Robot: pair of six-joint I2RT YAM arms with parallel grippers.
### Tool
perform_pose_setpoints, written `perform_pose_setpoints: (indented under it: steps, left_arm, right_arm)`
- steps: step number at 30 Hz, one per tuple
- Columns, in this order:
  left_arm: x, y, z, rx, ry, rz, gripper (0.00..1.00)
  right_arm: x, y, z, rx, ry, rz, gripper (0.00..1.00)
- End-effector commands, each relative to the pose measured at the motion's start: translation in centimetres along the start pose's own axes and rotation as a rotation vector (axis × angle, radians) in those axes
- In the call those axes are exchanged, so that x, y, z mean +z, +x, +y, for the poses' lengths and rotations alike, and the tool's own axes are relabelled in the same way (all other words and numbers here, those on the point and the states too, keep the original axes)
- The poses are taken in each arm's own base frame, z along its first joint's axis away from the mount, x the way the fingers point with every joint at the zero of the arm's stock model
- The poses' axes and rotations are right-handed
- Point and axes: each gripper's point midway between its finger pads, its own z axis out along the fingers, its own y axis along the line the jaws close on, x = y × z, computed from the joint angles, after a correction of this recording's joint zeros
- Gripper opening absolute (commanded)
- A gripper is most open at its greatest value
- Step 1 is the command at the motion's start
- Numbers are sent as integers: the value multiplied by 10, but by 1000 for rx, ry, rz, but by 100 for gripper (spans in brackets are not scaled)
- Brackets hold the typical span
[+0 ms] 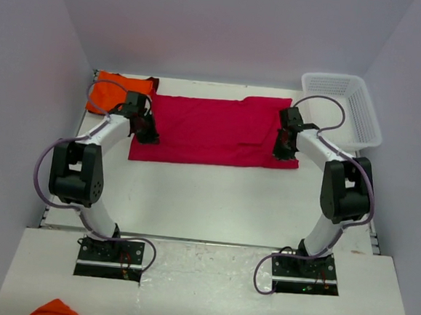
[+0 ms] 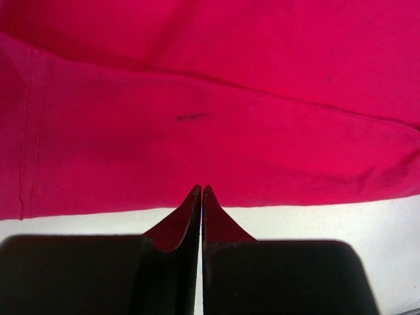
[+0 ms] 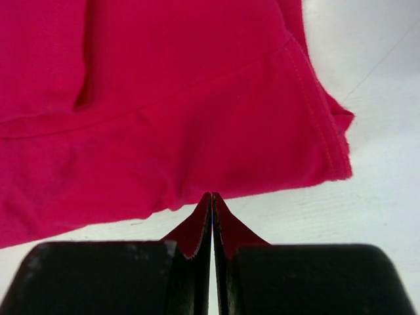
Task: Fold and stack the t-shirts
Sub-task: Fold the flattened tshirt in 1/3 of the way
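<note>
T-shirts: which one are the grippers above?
The crimson-pink cloth t-shirt: left gripper and right gripper shut and empty above its near edge. The bright orange t-shirt lies apart, far left.

Top external: high behind the arm bases point(image 1: 111, 255), looking down and forward over the whole table point(image 1: 207, 201). Wrist cameras: close above left gripper point(image 2: 201, 190) and right gripper point(image 3: 212, 197), facing out past their tips. All three share the near hem of the crimson-pink t-shirt point(image 1: 198, 131).

White table point(image 1: 207, 201). Carries a pink shirt point(image 1: 213, 128), spread flat across the far middle. Also an orange shirt point(image 1: 114, 88), bunched in the far left corner just beside the pink one, and a white basket point(image 1: 363, 115) in the far right corner.
</note>
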Motion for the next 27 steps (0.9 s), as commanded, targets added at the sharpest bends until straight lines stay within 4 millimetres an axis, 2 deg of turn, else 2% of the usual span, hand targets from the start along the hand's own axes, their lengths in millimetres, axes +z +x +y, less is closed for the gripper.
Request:
perform_pose_setpoints:
  steps: [1,3,7,13,20,24,27]
  left_arm:
    - [5,-17,-3,3,-27,-5,0]
    - [13,-16,0,1,-45,7,0]
    - [32,1,25,-24,-143,98,0]
    - [40,19,58,-109,-219,169,0]
    - [39,35,89,-168,-340,236,0]
    - [28,45,115,-199,-454,259,0]
    - [17,56,125,-219,-497,279,0]
  right_arm:
    - [11,-10,12,35,-30,-14,0]
    - [13,-12,13,45,-22,-6,0]
    - [18,-10,8,54,16,5,0]
    - [18,0,6,104,28,34,0]
    - [16,20,-2,186,61,63,0]
    - [10,30,-5,248,61,62,0]
    - [8,42,-9,280,81,84,0]
